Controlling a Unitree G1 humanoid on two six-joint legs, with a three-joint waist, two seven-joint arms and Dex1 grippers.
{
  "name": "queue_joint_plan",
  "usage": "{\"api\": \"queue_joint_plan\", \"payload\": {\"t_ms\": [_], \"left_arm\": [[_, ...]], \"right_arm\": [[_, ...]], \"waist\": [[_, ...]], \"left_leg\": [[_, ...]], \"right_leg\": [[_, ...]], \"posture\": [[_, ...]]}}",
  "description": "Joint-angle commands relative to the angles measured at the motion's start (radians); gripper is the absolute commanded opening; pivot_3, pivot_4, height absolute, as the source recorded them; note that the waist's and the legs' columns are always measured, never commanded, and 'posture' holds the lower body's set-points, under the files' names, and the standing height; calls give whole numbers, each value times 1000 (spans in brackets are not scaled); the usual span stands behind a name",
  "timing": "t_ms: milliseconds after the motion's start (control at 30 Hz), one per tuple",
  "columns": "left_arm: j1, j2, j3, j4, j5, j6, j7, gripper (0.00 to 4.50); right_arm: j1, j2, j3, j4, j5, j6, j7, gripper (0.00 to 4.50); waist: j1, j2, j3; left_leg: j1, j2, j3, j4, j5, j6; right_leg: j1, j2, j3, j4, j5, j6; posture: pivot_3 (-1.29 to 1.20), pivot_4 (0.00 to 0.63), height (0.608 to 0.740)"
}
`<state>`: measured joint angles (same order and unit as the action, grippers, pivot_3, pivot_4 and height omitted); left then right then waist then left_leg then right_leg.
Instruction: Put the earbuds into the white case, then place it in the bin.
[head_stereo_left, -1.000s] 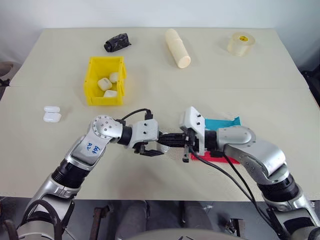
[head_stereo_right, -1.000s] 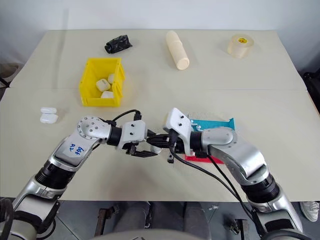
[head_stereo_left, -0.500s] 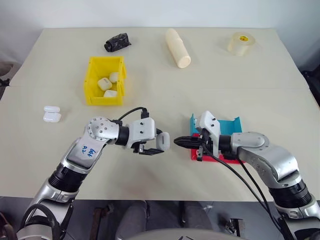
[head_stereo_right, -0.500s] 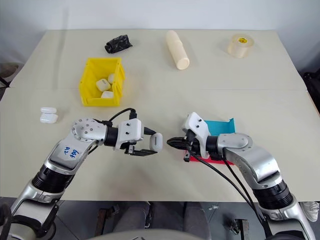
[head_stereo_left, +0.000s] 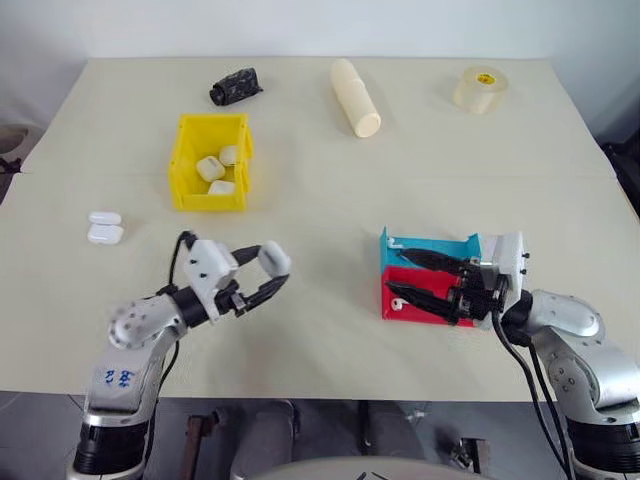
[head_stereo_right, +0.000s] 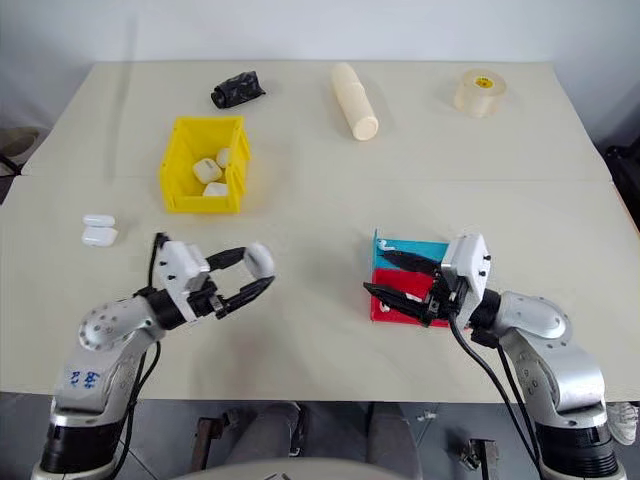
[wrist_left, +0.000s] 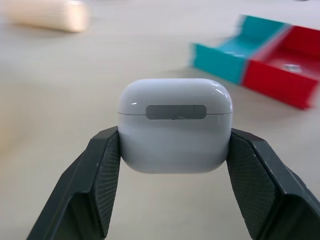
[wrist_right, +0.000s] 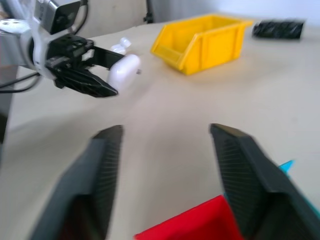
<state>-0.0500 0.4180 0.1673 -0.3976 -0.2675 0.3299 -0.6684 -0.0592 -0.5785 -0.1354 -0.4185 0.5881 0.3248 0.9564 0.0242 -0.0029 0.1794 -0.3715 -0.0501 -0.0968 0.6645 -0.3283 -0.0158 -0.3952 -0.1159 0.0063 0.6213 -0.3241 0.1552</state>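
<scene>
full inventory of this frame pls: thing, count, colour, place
Glossy white earbud case: 1, white, lid shut, clamped in the left gripper above the table.
Yellow plastic bin: 1, yellow, left part of the table; about three white cases inside.
Spare white case: 1, white, on the table left of the bin.
Shallow blue tray: 1, blue, right front, touching the red tray.
Shallow red tray: 1, red, just in front of the blue one.
Earbuds: 2 clearly visible, white, one in the red tray, one in the blue tray.
Cream cylinder: 1, far centre.
Black crumpled object: 1, far left.
Clear tape roll: 1, far right.
Beige table: 1.
Left gripper: shut on the case.
Right gripper: open, over the trays.
</scene>
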Motion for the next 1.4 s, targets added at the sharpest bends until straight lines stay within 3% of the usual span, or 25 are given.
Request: {"api": "queue_joint_plan", "payload": {"t_ms": [33,133,333,567,733,1000,1167,1400], "left_arm": [[-15,-64,107,11,-40,-85,115,2789],[-24,-88,150,74,-70,-191,103,2789],[-140,-92,215,221,-120,-112,235,2789],[-447,-85,171,460,-118,-96,263,2789],[-666,-30,135,776,-11,-71,361,2789],[-750,-7,91,935,37,-106,358,2789],[-740,-10,97,910,19,-90,356,4384],[-613,47,106,704,-56,-66,197,4473]], "right_arm": [[-4,30,-34,7,-21,-120,-4,4307],[-2,69,-57,35,-48,-213,-32,4484],[64,32,-69,34,-40,-228,0,4484],[50,22,-55,48,-47,-236,-9,4484],[46,25,-31,31,-58,-229,-21,4484],[55,23,-28,10,-57,-221,-41,4484],[56,22,-31,20,-58,-225,-40,4500],[48,-7,-54,46,-52,-229,-12,4500]], "waist": [[0,0,0],[0,0,0],[3,0,0],[0,-1,0],[-6,-1,0],[-7,-2,0],[-5,-2,1],[-6,-2,1]], "left_leg": [[1,0,0,0,0,0],[1,-1,0,0,0,0],[0,-1,0,0,-1,1],[1,-6,-1,1,0,0],[0,-6,0,0,0,0],[-1,-6,0,0,0,0],[-1,-6,0,0,0,0],[-1,-6,0,0,0,0]], "right_leg": [[1,0,0,0,0,0],[1,0,0,-1,0,0],[1,-1,0,-1,0,0],[1,0,-1,1,0,0],[0,0,-1,4,0,0],[-2,0,0,5,0,0],[-2,0,0,5,0,0],[-2,-1,0,5,0,0]], "posture": [[0,150,740],[0,150,740],[0,150,740],[0,150,740],[0,150,740],[0,150,740],[0,150,740],[0,150,740]]}}
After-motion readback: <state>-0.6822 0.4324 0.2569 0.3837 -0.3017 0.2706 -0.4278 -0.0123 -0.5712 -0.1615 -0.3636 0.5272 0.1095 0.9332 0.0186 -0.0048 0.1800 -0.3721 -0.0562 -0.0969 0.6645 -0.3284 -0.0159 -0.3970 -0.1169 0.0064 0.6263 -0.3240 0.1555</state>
